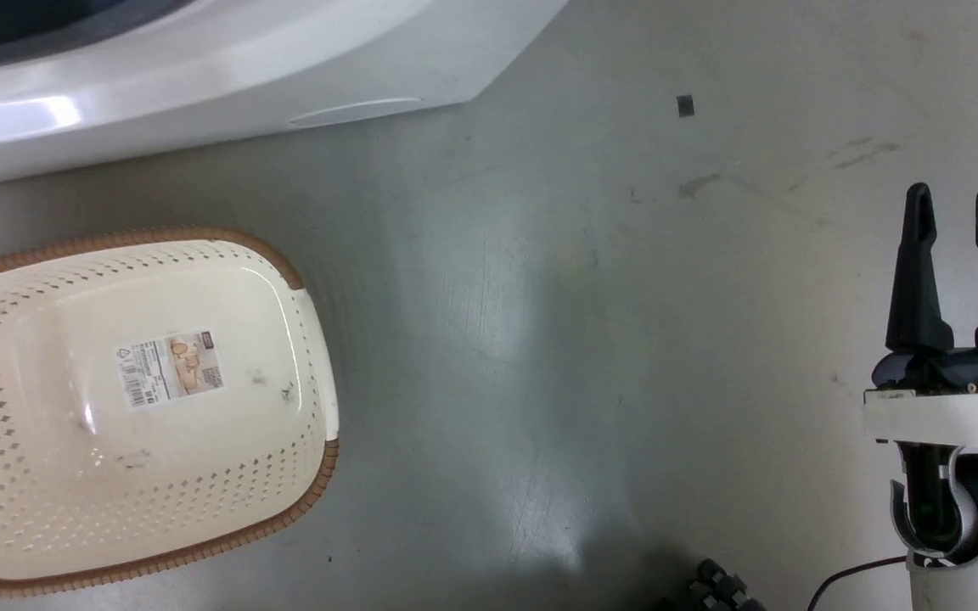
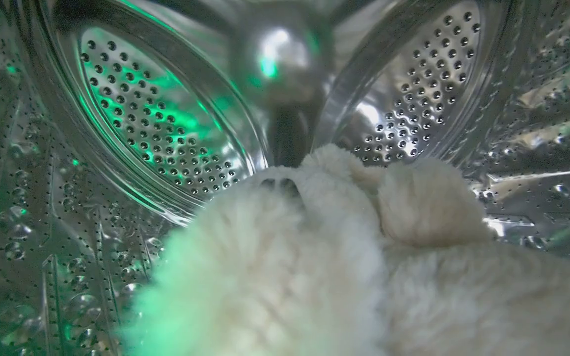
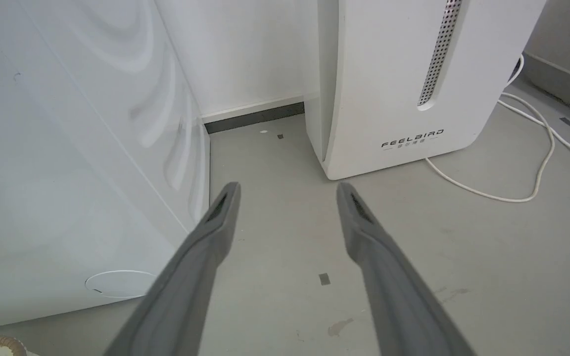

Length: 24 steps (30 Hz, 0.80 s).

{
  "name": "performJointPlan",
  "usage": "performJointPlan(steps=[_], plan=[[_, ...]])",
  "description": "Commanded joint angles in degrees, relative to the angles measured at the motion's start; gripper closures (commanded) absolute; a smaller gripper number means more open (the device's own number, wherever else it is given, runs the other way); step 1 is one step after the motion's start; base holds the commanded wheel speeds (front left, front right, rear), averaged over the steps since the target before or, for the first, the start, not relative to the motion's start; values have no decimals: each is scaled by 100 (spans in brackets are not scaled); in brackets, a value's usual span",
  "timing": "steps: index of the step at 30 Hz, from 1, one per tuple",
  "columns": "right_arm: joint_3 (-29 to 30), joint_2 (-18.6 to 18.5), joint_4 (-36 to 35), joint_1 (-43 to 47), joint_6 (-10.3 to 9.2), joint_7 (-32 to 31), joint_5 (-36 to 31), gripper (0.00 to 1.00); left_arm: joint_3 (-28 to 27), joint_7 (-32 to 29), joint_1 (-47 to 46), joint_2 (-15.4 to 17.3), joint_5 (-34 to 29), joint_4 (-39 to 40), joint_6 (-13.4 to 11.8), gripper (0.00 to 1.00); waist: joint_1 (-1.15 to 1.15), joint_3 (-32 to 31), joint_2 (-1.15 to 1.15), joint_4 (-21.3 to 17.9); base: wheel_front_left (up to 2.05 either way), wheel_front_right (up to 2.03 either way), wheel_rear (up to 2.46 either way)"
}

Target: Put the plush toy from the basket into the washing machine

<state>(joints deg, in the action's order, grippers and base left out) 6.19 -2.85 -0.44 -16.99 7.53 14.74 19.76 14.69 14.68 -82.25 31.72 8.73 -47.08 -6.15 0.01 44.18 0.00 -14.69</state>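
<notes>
In the lower half of the left wrist view, the plush toy (image 2: 344, 277) lay inside the shiny perforated drum (image 2: 156, 128) of the washing machine (image 1: 200, 76). Its cream fur covered the left gripper's closed fingers, so whether they pinched it could not be told. At the right edge of the head view, the right gripper (image 1: 953, 193) hung over the grey floor (image 1: 582, 339), fingers spread, holding nothing. The basket (image 1: 268, 484) sat at lower left, near the machine.
</notes>
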Motion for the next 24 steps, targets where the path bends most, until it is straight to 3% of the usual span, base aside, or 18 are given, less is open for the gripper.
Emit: performJointPlan(steps=[1, 2, 3, 4, 12, 24], plan=[[-12, -3, -26, -127, -4, 26, 22, 0, -57, 31, -117, 44, -15, 31, -65, 100, -1, 81, 0, -34, 0, 0, 0], [-18, -3, -24, -134, -4, 26, 23, 0, -71, 31, -139, 58, -24, 41, -84, 81, -1, 99, 0, -34, 0, 0, 0], [-19, -3, -24, -138, -4, 26, 22, 0, -60, 31, -143, 68, -50, 47, -93, 9, -1, 113, 0, -29, 0, 0, 0], [-20, -3, -23, -142, -4, 26, 20, 0, -48, 31, -136, 65, -63, 42, -87, 0, -1, 125, 0, -21, 0, 0, 0], [-70, -3, 13, -187, -4, 26, -32, 0, -23, 31, 109, -95, -48, 52, -99, 0, -1, 33, 0, 136, 0, 0, 0], [-143, -3, 27, -18, -4, 26, -295, 0, -308, 31, 1341, -466, 185, 650, -203, 0, -1, -666, 0, 394, 0, 0, 0]])
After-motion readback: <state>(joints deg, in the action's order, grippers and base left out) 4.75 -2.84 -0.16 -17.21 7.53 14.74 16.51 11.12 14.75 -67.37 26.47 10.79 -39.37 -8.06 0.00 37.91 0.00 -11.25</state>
